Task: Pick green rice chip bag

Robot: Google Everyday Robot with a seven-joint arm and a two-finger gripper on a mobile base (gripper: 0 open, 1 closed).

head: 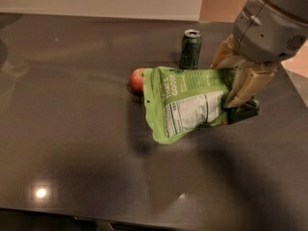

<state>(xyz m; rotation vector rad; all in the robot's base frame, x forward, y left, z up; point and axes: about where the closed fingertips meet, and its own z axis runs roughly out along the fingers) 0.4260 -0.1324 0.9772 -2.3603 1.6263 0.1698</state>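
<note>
- Dark green can, upright on the tabletop at 12 o'clock, just left of the end effector at 2 o'clock.
- Red apple, partly hidden, at 7 o'clock from the can.
</note>
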